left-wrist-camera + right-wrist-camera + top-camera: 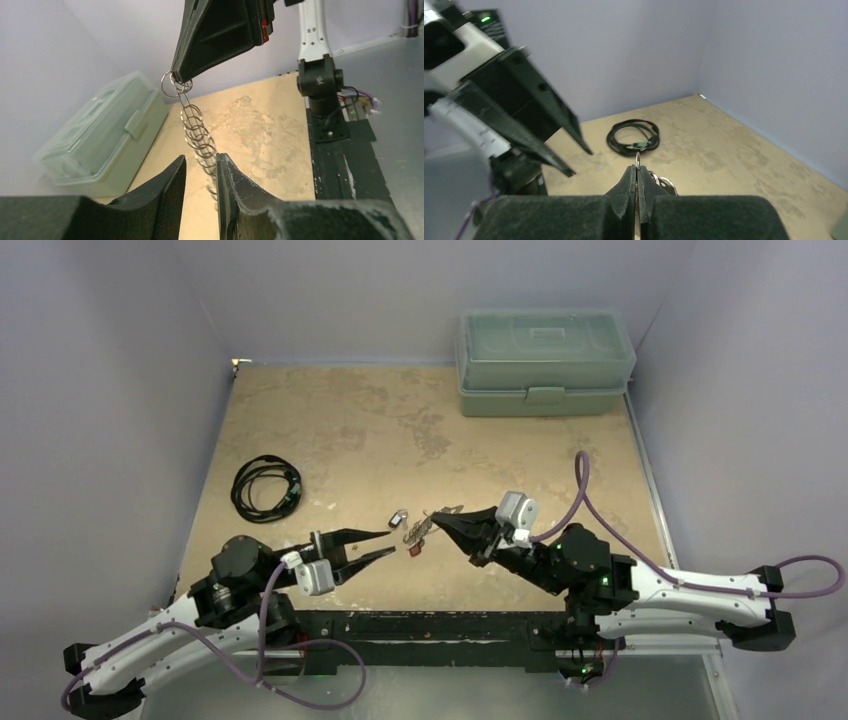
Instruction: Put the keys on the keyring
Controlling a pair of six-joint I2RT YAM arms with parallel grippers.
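Right gripper (177, 77) pinched silvery wire-loop keyring (197, 132), dangling near-side of pale green plastic box (545, 360); left gripper (200, 159) narrowly parted just short of its loops (unclamped). Risk: off-centre closing could yank it free.

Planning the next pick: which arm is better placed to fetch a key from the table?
Probably left. The left gripper has its jaws open, beside the keys; the right gripper is shut on the keyring.

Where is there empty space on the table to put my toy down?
Bare table lies between the black cable and the plastic box, and in front of the box. The middle is crowded: left hand, right hand, keyring and keys meet there.
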